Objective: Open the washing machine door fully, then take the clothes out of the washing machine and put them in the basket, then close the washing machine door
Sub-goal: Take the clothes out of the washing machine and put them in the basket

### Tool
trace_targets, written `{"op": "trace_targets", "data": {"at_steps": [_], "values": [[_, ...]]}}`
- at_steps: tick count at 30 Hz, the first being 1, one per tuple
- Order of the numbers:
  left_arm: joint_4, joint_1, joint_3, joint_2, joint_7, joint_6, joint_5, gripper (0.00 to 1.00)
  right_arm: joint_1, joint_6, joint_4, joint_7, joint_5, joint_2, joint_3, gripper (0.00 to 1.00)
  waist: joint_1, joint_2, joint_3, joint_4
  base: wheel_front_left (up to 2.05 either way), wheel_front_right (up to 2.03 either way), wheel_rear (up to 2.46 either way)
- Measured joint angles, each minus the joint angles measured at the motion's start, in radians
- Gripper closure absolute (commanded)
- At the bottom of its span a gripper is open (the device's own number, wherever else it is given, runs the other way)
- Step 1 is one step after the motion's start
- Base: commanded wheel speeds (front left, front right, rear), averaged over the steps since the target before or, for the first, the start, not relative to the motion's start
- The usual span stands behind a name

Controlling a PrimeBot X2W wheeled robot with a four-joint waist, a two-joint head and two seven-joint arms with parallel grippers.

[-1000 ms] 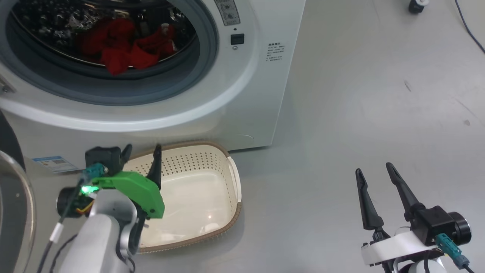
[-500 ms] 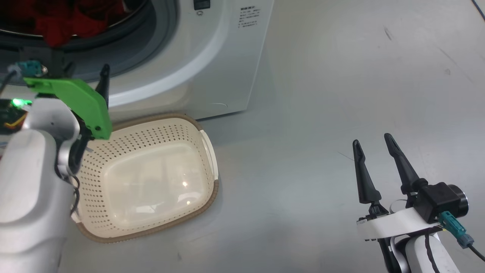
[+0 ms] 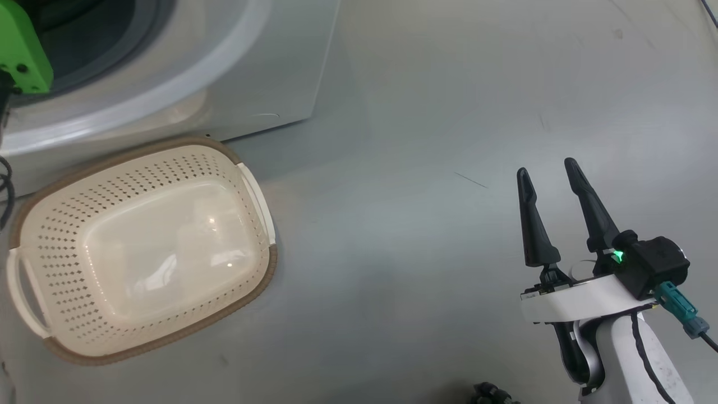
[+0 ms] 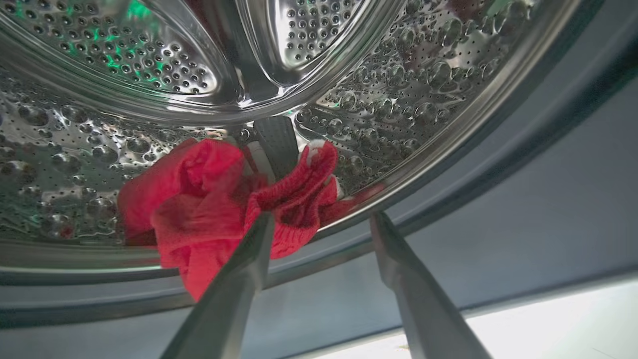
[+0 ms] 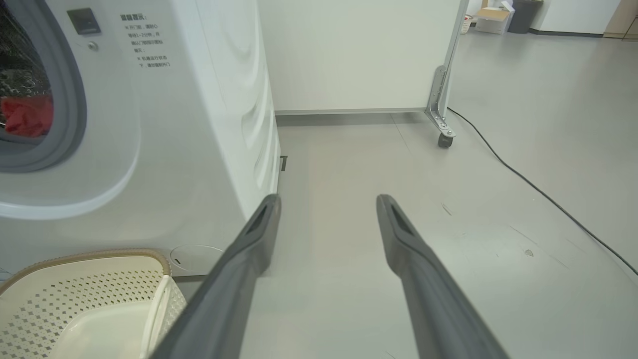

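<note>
The clothes (image 4: pixel 199 209), a rumpled red heap with a little white showing, lay at the bottom of the steel drum (image 4: pixel 149 60) of the washing machine (image 3: pixel 168 95), right up against the drum's front lip, with one fold drooping over it toward the grey seal (image 4: pixel 498 199). In the right wrist view a patch of the same red (image 5: pixel 27 115) showed through the machine's round opening.

The left jaws stood wide apart at the mouth of the drum and held nothing. One of the left fingers (image 4: pixel 234 289) had its tip in front of the fabric, though contact could not be judged, and the other (image 4: pixel 413 294) pointed at the drum's lip beside the heap. In the head view a green housing (image 3: pixel 22 50) of the left arm sat at the machine's opening.

The basket (image 3: pixel 269 269) rested on the floor (image 3: pixel 420 168), with its far rim close to the foot of the machine's front panel, near that panel's lower corner. Its inside was bare cream plastic.

The right jaws were also wide and empty, hanging over open floor well apart from the basket. The right fingers (image 3: pixel 533 224) pointed past the machine's side. Beyond them a dark cable (image 5: pixel 523 174) ran across the floor from a wheeled partition (image 5: pixel 441 99).
</note>
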Motion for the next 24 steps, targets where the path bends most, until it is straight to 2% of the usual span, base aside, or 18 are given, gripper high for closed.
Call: {"op": "trace_targets", "data": {"at_steps": [11,22,23,24], "values": [[0.085,-0.089,-0.002,0.045,0.042,-0.027,0.014,0.0,-0.048,-0.001,0.001,0.0,0.024,0.002,0.004,0.0,0.0,0.0,0.095,-0.063,0.0,0.0,0.0],[0.169,-0.118,0.01,0.055,0.016,-0.002,0.042,0.0,-0.069,-0.002,0.015,0.0,0.036,0.002,0.015,0.0,0.0,0.0,0.117,-0.073,0.0,0.0,0.0],[0.173,-0.118,0.008,0.055,0.016,-0.002,0.043,0.71,-0.07,-0.002,0.016,0.0,0.037,0.002,0.016,0.0,0.0,0.0,0.117,-0.073,0.0,0.0,0.0],[0.176,-0.118,0.008,0.056,0.014,-0.002,0.048,0.93,-0.071,-0.002,0.017,0.0,0.038,0.002,0.017,0.0,0.0,0.0,0.117,-0.073,0.0,0.0,0.0]]}}
